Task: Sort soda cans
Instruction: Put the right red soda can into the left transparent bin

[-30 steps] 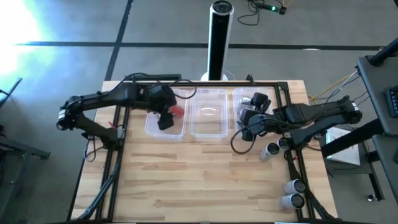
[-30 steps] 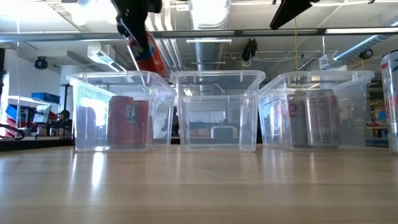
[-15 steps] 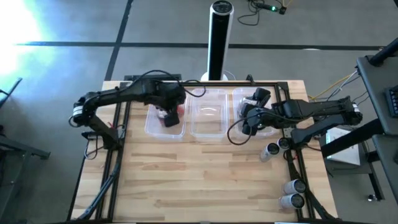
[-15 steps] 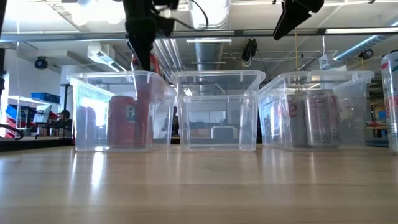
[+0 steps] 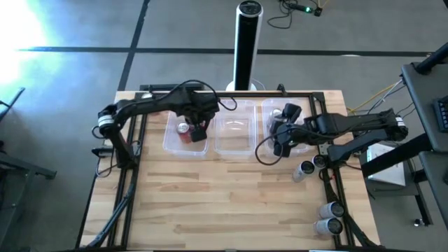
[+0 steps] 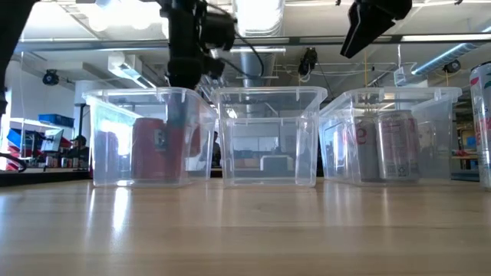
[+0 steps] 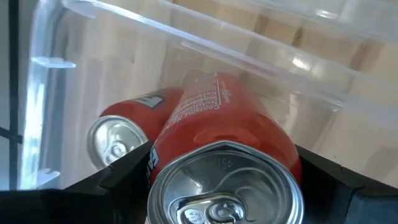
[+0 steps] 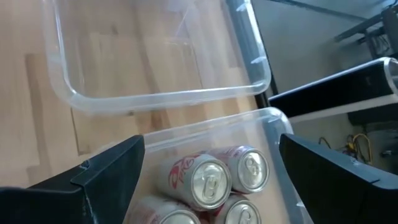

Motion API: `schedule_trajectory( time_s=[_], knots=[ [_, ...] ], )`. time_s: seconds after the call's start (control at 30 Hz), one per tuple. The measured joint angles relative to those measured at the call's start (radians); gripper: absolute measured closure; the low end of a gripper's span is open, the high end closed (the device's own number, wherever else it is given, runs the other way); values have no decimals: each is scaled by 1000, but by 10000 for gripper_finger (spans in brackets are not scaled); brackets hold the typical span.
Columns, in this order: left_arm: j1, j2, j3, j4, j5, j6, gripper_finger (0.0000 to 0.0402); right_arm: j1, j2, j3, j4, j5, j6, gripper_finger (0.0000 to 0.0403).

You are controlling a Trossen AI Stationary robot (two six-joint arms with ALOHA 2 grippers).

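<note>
Placement step: left hand (image 7: 224, 186) clamped on a red can (image 7: 227, 134) inside the left tub (image 5: 173, 143), release next; right hand (image 8: 205, 180), fingers spread, above the right tub (image 5: 269, 115).

Past my two dark fingers (image 8: 93, 180), spread wide with nothing between them, I see silver cans (image 8: 208, 177) standing clustered in a clear tub (image 8: 273, 121), an empty tub (image 8: 65, 87) just beside it.
</note>
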Motion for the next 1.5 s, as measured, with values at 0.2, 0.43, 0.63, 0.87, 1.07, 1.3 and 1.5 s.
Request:
schedule_trajectory(
  time_s=[0.2,0.43,0.63,0.87,1.07,1.3,1.5],
  knots=[
    [62,51,-1,9,40,-3,113,0,0,-35,-2,-8,19,35],
    [102,67,-1,10,76,15,105,0,0,-38,-4,-8,11,35],
    [102,65,-1,17,78,26,69,0,0,-38,-10,-8,3,35],
    [102,63,0,22,78,24,58,0,0,-38,-12,-8,3,35],
    [118,51,37,-7,74,21,57,0,0,-38,-12,-8,3,35],
    [203,57,144,47,81,-83,69,0,0,-38,-14,-8,25,35],
    [290,66,134,-66,136,-106,79,0,0,-38,-54,-8,60,35]
  ],
)
